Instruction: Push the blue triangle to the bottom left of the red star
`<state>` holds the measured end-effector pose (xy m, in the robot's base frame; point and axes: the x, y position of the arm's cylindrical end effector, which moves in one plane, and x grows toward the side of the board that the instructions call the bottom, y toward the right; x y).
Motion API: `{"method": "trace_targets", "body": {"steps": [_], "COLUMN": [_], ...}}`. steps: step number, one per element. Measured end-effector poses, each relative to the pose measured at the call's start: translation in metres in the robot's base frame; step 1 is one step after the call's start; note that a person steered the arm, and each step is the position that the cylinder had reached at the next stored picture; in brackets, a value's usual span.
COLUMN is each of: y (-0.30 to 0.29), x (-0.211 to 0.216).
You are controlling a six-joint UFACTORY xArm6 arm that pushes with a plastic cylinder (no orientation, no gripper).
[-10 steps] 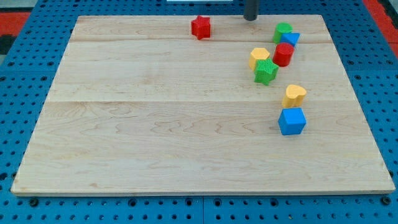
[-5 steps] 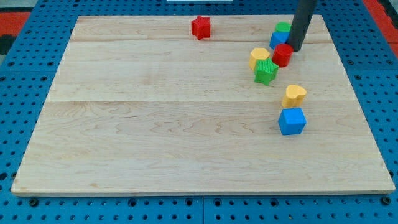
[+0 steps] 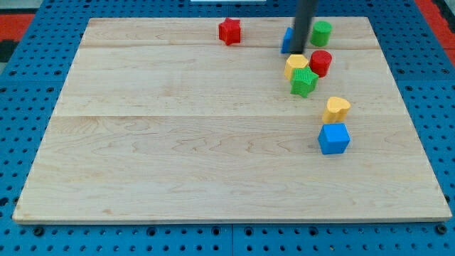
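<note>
The red star (image 3: 229,30) sits near the board's top edge, left of centre. The blue triangle (image 3: 287,40) lies to its right, mostly hidden behind my dark rod. My tip (image 3: 298,52) touches the triangle's right side. A green cylinder (image 3: 321,33) stands just right of the rod.
A red cylinder (image 3: 320,62), a yellow block (image 3: 296,65) and a green star-like block (image 3: 303,81) cluster just below my tip. Lower right lie a yellow block (image 3: 336,109) and a blue cube (image 3: 333,138). The wooden board (image 3: 178,142) rests on a blue pegboard.
My rod swept from the top edge down to the right of the blue triangle, then moved left, pushing the triangle left, away from the green and red cylinders.
</note>
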<state>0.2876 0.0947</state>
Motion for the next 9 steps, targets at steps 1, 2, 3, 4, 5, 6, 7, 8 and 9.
{"method": "trace_targets", "body": {"steps": [1,2,3,4,5,6,7,8,9], "y": [0.019,0.041,0.056,0.051,0.014,0.002,0.002,-0.014,-0.030], "x": [-0.004,-0.013,-0.013,-0.038,-0.058,-0.062,-0.095,-0.095,-0.072]}}
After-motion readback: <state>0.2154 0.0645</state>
